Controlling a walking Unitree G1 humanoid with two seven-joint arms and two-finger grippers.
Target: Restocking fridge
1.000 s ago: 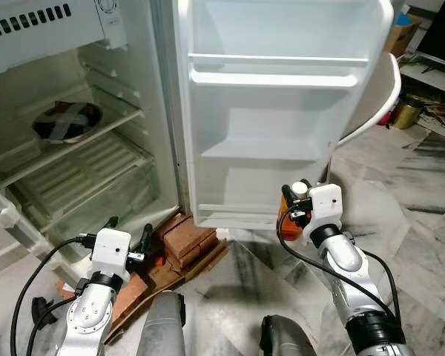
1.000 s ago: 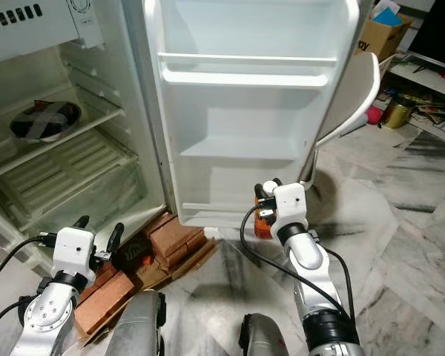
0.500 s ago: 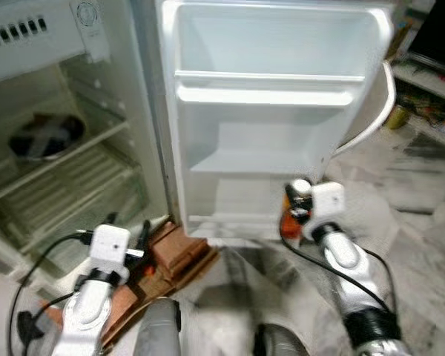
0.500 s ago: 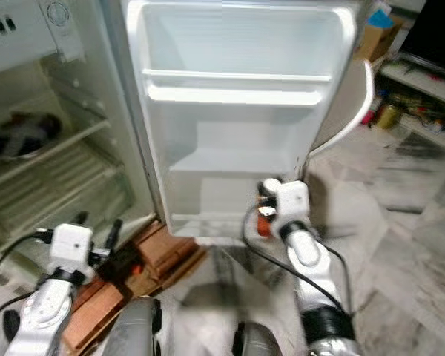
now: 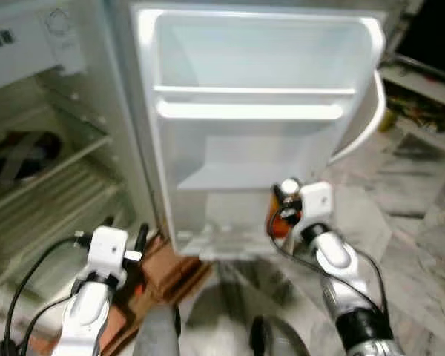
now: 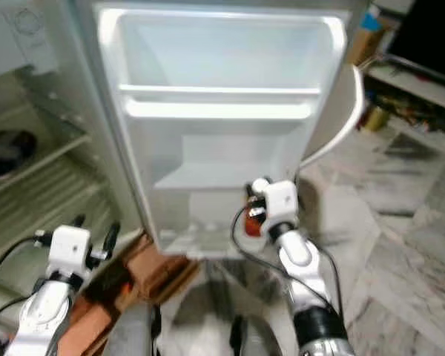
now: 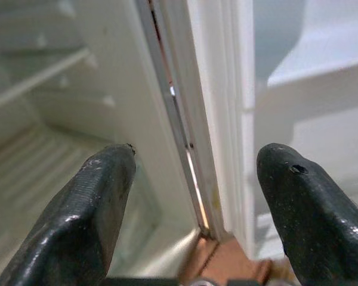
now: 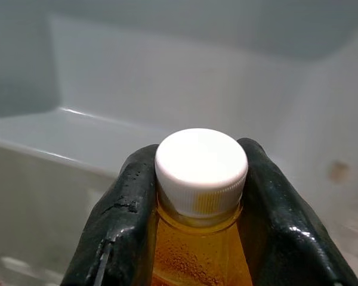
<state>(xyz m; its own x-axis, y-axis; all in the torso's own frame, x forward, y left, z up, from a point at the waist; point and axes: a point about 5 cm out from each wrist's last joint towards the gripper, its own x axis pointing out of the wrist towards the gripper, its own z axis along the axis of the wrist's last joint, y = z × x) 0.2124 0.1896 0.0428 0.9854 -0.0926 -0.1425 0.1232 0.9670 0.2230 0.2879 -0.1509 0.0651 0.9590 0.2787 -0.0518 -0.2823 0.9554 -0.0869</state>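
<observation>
1. Gripping a bottle (image 8: pixel 201 238) of amber liquid just under its white cap (image 8: pixel 201 164), the right gripper (image 5: pixel 288 202) is pinching the neck between both black fingers (image 8: pixel 128 202) (cap standing clear above the fingertips).
2. Bottle is hanging in front of the open fridge door (image 5: pixel 252 119), level with the lower door shelf (image 5: pixel 230 174) and near its right side; whether it is touching the door cannot be told from the blurred head views.
3. Left gripper (image 7: pixel 194 196) is hovering low by the hinge side of the fridge (image 5: pixel 52 148), fingers spread wide with nothing between them.
4. Left wrist view is looking along the seam where cabinet meets door, with a brown brick (image 7: pixel 227 268) showing below.
5. Bricks (image 5: pixel 170 263) are lying on the floor under the fridge's front edge, beside the left arm.
6. A dark dish (image 5: pixel 15 152) is sitting on an interior fridge shelf.
</observation>
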